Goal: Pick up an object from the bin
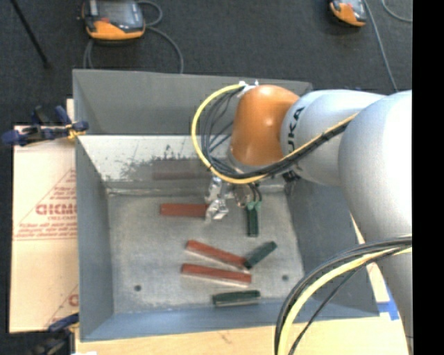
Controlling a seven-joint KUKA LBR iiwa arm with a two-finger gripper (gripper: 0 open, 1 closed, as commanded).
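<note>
orange device (pixel 114 19) top left | second orange device (pixel 348 10) top right

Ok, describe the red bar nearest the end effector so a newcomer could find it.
In the grey bin, look at the floor near the back wall, just left of the end effector. The red-brown bar lies there alone and level; the other two red bars lie together, slanted, lower down.

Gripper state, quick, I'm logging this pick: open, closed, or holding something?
Gripper: cannot be told whether open or closed; it sits at the right end of the rearmost red-brown bar.
</note>
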